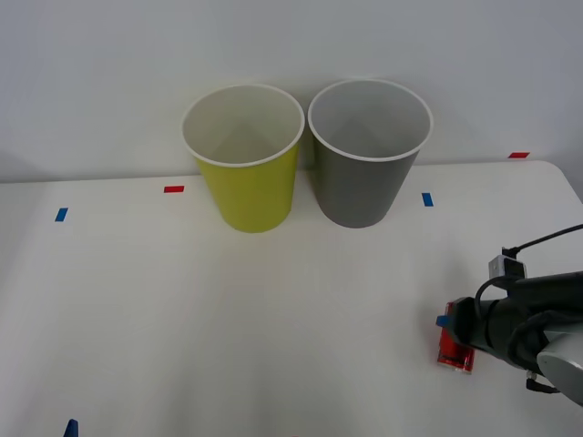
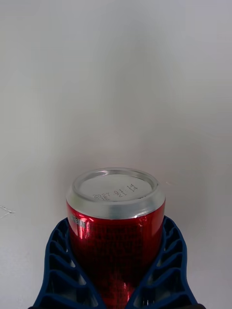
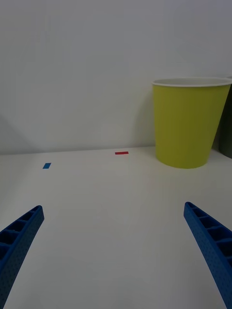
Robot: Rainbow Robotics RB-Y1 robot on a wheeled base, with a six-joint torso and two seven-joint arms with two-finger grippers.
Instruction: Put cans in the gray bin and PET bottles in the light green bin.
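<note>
Two bins stand side by side at the table's far edge: the light green bin on our left, the gray bin on our right, both showing bare pale interiors. Near our right table edge, our right gripper has its blue fingers clamped on the red can. Our left gripper hovers well above the table, jaws wide apart.

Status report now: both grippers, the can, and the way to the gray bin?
Right gripper shut on red can, near table's right edge. Left gripper open, idle. Gray bin upright beside light green bin; path clear.
</note>
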